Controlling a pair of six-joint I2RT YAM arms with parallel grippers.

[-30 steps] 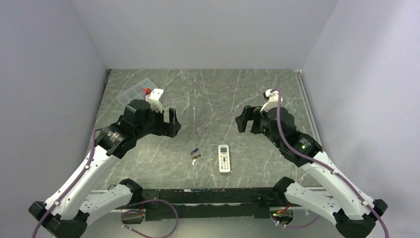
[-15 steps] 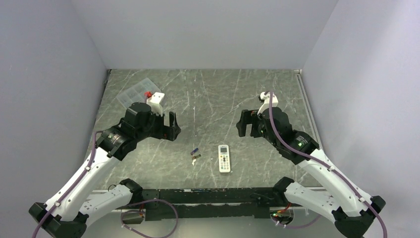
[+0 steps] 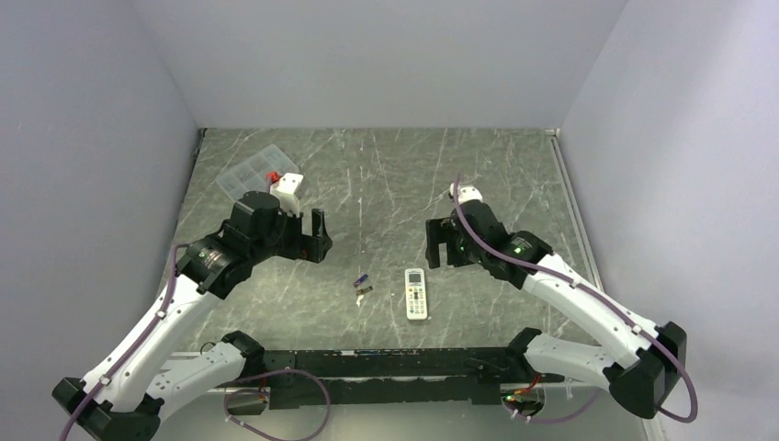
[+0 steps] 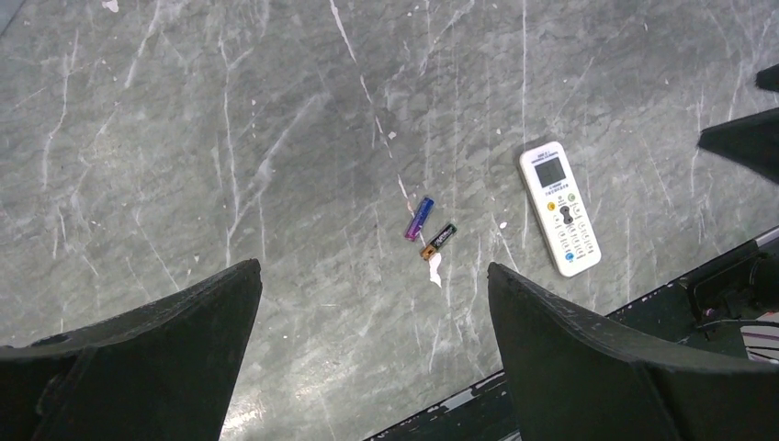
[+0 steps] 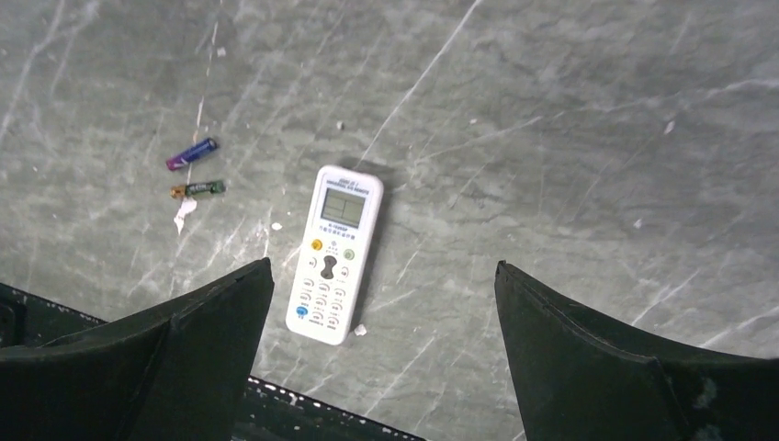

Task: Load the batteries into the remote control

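**Both hands wide open and empty; remote and batteries loose on the tabletop**

Basically, the left hand (image 4: 372, 276) has its jaws spread wide with nothing between them but bare tabletop (image 4: 230, 138). The right hand (image 5: 383, 266) is the same: wide apart, gripping nothing.

Per view:
- Right wrist: the remote control (image 5: 334, 254) sits in frame between the two fingers, lying below them on the stone, untouched. It is face up, with its screen towards the far end and coloured buttons below that. The blue-purple battery (image 5: 191, 153) and the dark battery with an orange end (image 5: 197, 188) lie off to its left, apart from it, roughly parallel and just beside each other. A white scrap (image 5: 184, 211) lies right by the dark one.
- Left wrist: same group from the other side, batteries near frame centre and the remote to their right. A dark tip of the right hand shows at the right edge, which the right wrist camera can't give.
- Top: only this view shows both arms at once, hands facing each other across the middle, left hand (image 3: 319, 236) well apart from the right hand (image 3: 434, 245). The remote lies near the right one, towards the bases. Battery colours barely resolve here. The clear compartmented box (image 3: 246, 170) at far left shows clearly in this view only.
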